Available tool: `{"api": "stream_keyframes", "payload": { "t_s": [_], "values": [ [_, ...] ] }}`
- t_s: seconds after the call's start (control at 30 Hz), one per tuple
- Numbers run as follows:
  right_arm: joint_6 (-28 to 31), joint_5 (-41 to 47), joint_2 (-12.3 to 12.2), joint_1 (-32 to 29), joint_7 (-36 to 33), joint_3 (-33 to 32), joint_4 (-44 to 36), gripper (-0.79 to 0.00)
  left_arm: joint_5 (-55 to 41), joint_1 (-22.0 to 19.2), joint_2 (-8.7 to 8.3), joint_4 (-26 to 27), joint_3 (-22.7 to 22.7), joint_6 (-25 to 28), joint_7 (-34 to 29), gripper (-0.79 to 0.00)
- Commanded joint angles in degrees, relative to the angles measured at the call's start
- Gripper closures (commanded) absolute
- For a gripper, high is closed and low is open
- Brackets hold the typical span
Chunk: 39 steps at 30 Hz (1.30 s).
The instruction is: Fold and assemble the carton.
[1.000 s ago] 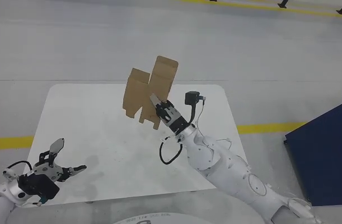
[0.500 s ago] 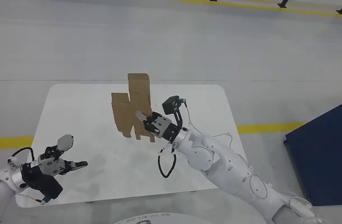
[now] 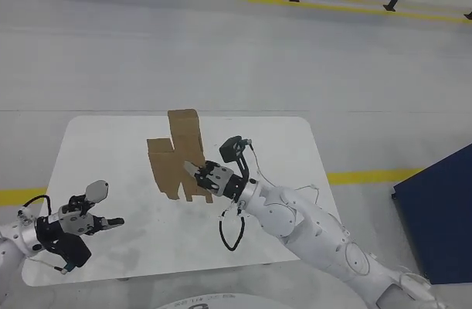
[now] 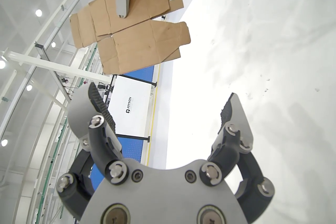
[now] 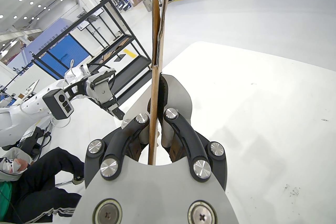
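Left end effector: fingers spread apart, empty, low over the smooth white tabletop
Carton: flat brown cardboard blank with scored creases and notched flaps, held off the tabletop, well apart ahead of the left end effector
Handling: probably light and thin, stiff across panels, bending at creases; best taken on a free panel edge
Right end effector: clamped on one carton panel, board between its ribbed pads

Plain brown carton, white table, silver-and-black right tool and left tool.
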<state>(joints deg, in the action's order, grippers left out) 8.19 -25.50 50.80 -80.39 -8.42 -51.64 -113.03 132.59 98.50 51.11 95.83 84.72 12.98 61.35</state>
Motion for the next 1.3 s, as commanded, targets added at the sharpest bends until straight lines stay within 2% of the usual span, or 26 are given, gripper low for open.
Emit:
{"api": "stream_keyframes", "payload": {
  "t_s": [0.0,0.07,0.13,0.2,0.3,0.4,0.43,0.77,0.83,0.93,1.07,1.1,1.27],
  "values": [
    [0.54,-0.52,0.07,-0.06,-1.26,-0.13,-0.22,0.0,-4.52,-1.07,-0.17,-1.04,0.01,5.02,6.28,-0.785],
    [4.26,-0.51,-0.03,0.05,-4.47,-0.05,-0.41,0.0,-6.36,-2.77,-0.57,-2.23,-0.33,11.77,11.24,-0.785],
    [5.52,-1.19,-0.16,-0.38,-5.22,-0.88,-0.33,0.0,-4.62,-5.61,-1.11,-3.07,-0.51,17.56,12.39,-0.785],
    [5.43,-3.48,-0.31,-1.19,-5.68,-1.47,-0.82,0.0,-3.11,-7.97,-1.67,-2.16,-3.05,21.01,8.95,-0.785],
    [5.58,-6.18,-0.53,-2.9,-6.33,-2.03,-2.03,0.0,-6.39,-12.21,-3.0,-0.39,-8.7,26.82,3.15,-0.785],
    [3.95,-8.88,-0.79,-4.21,-9.69,-2.37,-3.04,0.0,-17.08,-17.27,-4.67,1.17,-15.86,34.77,-4.8,-0.785],
    [3.95,-8.88,-0.79,-4.21,-9.69,-2.37,-3.04,0.0,-19.3,-18.78,-5.01,0.55,-16.27,36.28,-6.32,-0.785],
    [3.95,-8.88,-0.79,-4.21,-9.69,-2.37,-3.04,0.0,-19.58,-18.59,-4.99,0.27,-16.38,36.43,-6.63,-0.785],
    [4.15,-9.14,-0.76,-4.28,-10.01,-2.19,-3.0,0.0,-23.26,-18.53,-4.8,-1.23,-16.79,38.58,-8.63,-0.785],
    [6.08,-10.59,-0.7,-4.2,-12.28,-1.62,-3.19,0.0,-37.84,-20.4,-4.65,-2.91,-19.54,45.02,-15.06,-0.785],
    [6.78,-13.93,-0.74,-4.92,-13.89,-1.38,-4.0,0.0,-51.88,-25.34,-6.22,-6.54,-27.95,45.02,-15.08,-0.785],
    [7.15,-14.61,-0.74,-5.17,-14.08,-1.28,-4.22,0.0,-53.99,-27.8,-6.93,-7.13,-30.42,45.02,-15.5,-0.785],
    [7.46,-18.3,-0.58,-6.18,-14.34,-0.38,-5.26,0.0,-67.22,-40.28,-10.22,-10.34,-47.31,45.02,-26.09,-0.785]
  ]
}}
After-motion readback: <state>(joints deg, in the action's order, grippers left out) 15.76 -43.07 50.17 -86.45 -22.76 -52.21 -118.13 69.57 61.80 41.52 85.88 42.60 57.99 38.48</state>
